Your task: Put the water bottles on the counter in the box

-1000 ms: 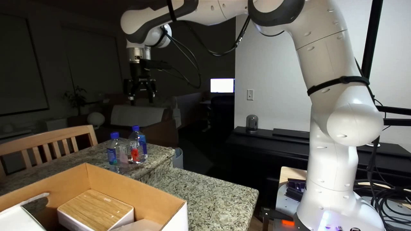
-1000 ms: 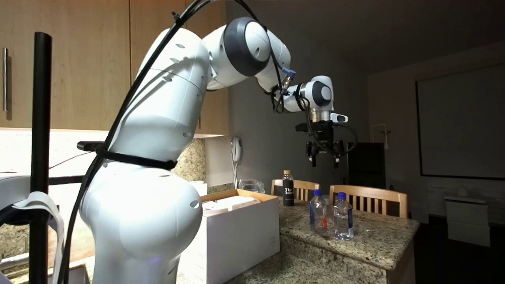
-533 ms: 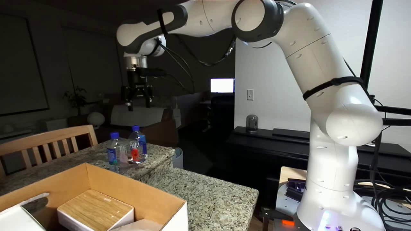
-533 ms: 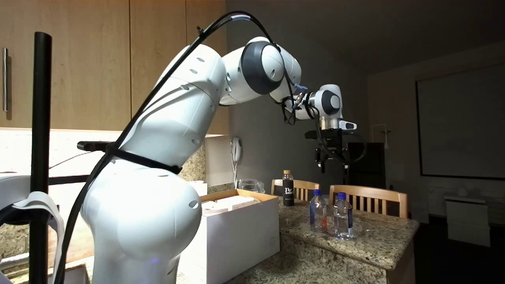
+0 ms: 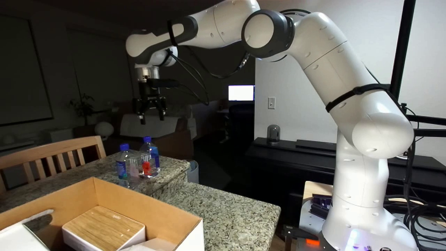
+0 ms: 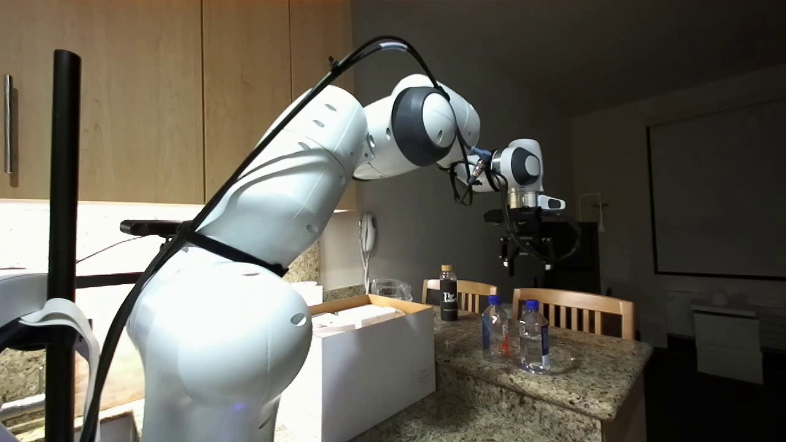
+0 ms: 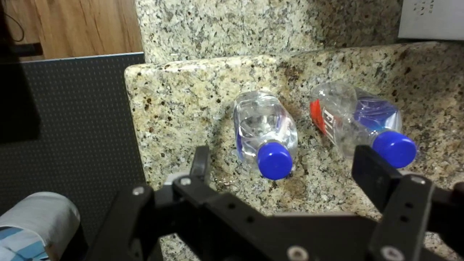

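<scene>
On the speckled granite counter (image 6: 589, 368), side by side but apart: two upright water bottles (image 7: 262, 121), clear plastic, blue-capped, with blue-and-red labels. Higher up, a black gripper (image 5: 152, 118) with fingers (image 7: 201, 163) spread wide, free of both.

We log a stepped, speckled granite counter (image 6: 592, 368). Up top: two blue-capped water bottles (image 6: 534, 339), upright, near each other, plus a dark bottle (image 6: 449, 301). Lower step (image 5: 226, 212): the white-sided box (image 6: 381, 368).
</scene>
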